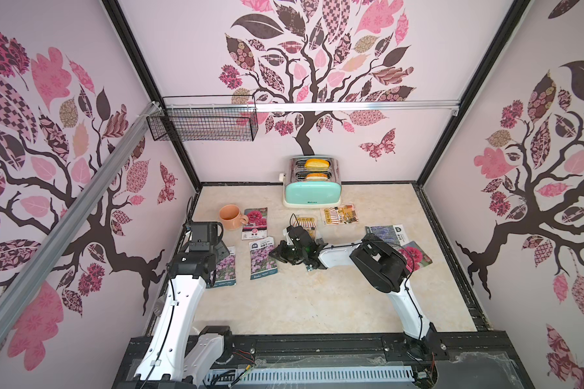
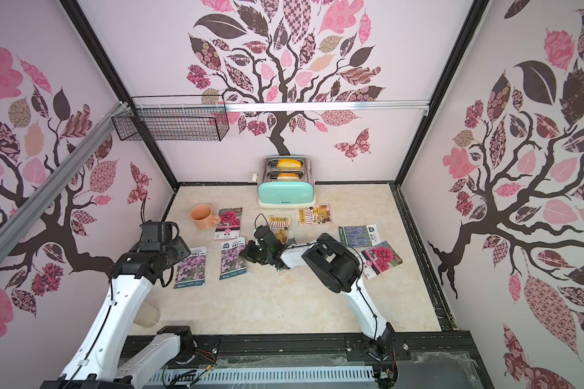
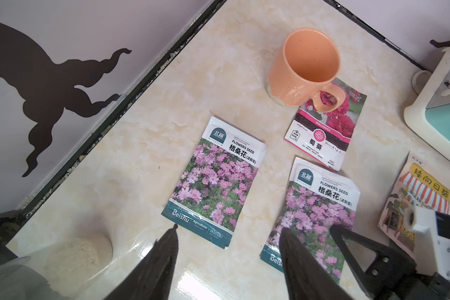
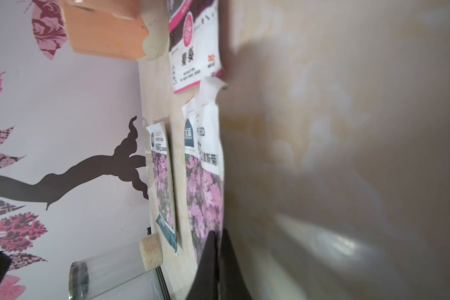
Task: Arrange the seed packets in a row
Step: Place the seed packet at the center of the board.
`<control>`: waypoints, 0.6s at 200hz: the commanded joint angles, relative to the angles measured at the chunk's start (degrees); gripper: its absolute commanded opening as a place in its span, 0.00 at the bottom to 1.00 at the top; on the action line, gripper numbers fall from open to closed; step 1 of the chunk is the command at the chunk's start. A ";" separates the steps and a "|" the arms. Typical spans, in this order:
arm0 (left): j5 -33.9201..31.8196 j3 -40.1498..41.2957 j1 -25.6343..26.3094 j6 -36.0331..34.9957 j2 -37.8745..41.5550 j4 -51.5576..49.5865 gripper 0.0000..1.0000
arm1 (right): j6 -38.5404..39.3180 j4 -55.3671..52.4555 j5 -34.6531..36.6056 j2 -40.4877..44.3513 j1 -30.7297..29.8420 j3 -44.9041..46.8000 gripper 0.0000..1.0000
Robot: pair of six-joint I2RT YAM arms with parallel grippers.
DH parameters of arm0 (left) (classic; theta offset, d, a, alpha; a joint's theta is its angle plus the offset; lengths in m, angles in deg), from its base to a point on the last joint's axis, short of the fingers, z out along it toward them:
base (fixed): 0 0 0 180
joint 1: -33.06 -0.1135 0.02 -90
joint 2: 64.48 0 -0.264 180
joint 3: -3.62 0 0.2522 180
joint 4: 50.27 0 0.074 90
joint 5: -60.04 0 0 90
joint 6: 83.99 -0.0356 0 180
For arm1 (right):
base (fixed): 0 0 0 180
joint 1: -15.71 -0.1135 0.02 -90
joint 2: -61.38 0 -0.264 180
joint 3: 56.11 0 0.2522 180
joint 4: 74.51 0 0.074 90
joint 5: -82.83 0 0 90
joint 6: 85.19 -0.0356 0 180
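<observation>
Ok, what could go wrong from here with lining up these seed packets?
The peach mug stands with its handle over the hollyhock packet; sliding that packet could drag or tip the mug. The right claw, shut, sits at the edge of a pink-flower packet and might crumple it or push it askew.

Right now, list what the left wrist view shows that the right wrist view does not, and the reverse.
Left wrist only: the orange shopfront packet and the toaster corner. Right wrist only: patterned leaf decals. Both: the pink-flower packets, the hollyhock packet, the orange mug and the corked glass jar.
</observation>
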 commanded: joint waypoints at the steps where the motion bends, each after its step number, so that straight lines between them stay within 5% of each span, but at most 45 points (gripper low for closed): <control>1: 0.07 0.74 -0.31 -0.29 0.00 2.02 0.64 | -2.30 0.85 3.56 -0.77 -2.49 -2.73 0.00; 120: 2.91 1.11 -0.31 -1.54 0.29 3.18 0.65 | -5.90 2.22 5.35 -3.72 -4.89 -3.87 0.04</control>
